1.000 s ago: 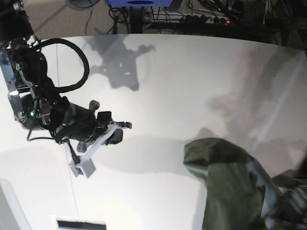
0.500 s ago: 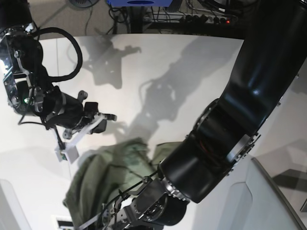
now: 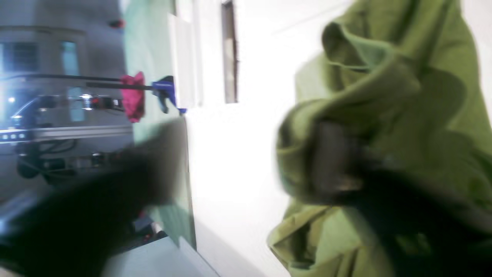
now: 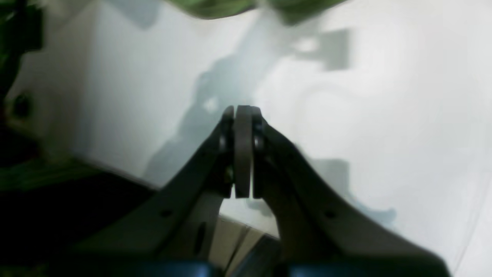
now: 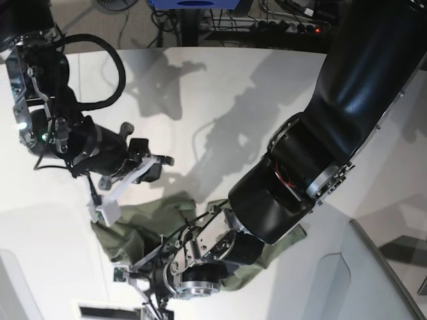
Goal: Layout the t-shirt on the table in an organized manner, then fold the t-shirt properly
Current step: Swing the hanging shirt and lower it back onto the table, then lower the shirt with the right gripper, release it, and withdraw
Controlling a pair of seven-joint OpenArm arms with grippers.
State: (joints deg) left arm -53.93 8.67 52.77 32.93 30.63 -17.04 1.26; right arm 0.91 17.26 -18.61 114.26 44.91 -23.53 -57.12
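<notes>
Right gripper (image 4: 243, 115): clenched on nothing, its two dark, smooth curved fingers pressed flat against each other at the tips, hanging over bare white table
Left gripper (image 3: 246, 161): two dark fingers, blurred, stand well apart; one finger (image 3: 338, 157) sits against a bunched fold of cloth, the other is a dark smear clear of the cloth; whether the cloth is actually pinched cannot be told
T-shirt (image 5: 133, 233): olive-green, soft and matte, crumpled into a lumpy heap with deep rolled folds; it lies on the table at the near edge of the base view, partly under the left arm's wrist
T-shirt up close (image 3: 403, 96): thick rounded ridges and a hem-like edge curling at the top, no flat panel showing
Table (image 5: 267, 100): large, white, matte, with a curved far edge; hard shadows of both arms fall across it
Left arm (image 5: 360, 100): bulky glossy black shell with a metal ring at the joint
Right arm (image 5: 73, 140): black, cabled, with a white bracket near its wrist
</notes>
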